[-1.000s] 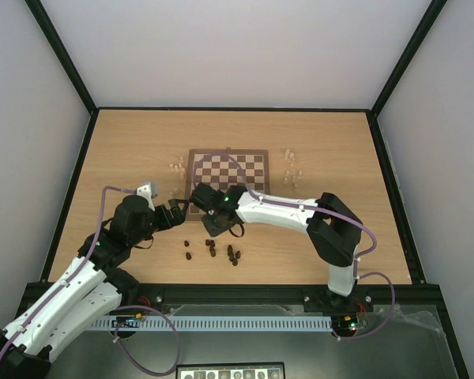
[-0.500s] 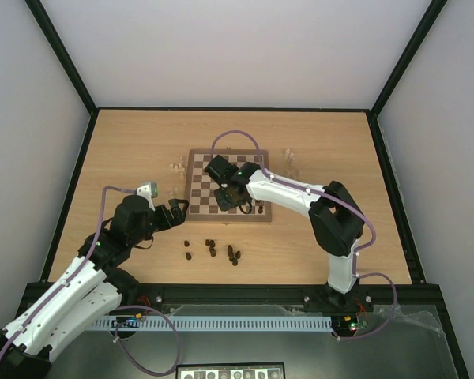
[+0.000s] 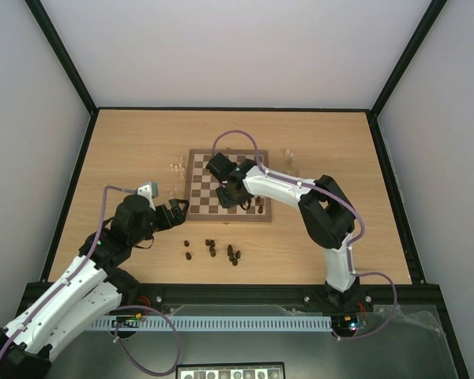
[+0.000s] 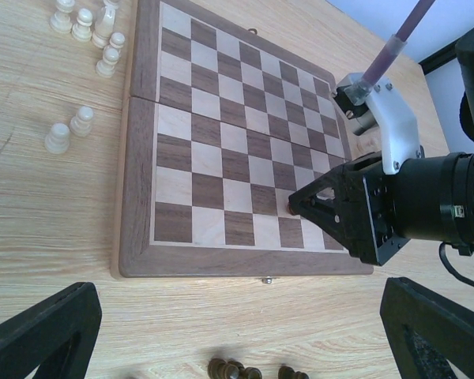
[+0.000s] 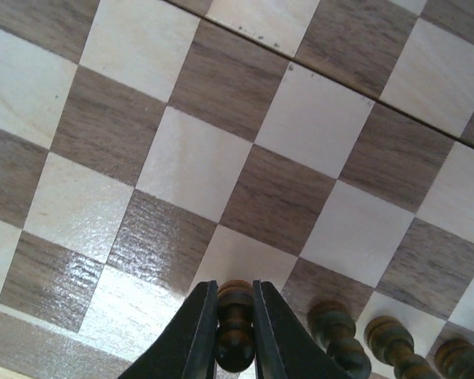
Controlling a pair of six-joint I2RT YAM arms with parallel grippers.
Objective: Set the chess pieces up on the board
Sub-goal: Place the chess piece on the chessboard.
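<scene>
Over the board (image 5: 276,197), right jaws clamped on dark piece (image 5: 235,325), left jaws wide apart.

1 board (image 3: 202,177), 2 arms (image 3: 71,288) (image 3: 280,189), 2 end effectors (image 4: 237,339) (image 5: 235,324).

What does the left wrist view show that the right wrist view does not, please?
Left wrist view only: the whole board with its border, cream pieces on the table beside it, loose dark pieces off its near edge, and the right tool seen from outside. Right wrist view only: the dark piece pinched between that tool's fingers, close up, and a row of dark pieces already on the board. Both: the checkered squares and the right tool low over the board.
</scene>
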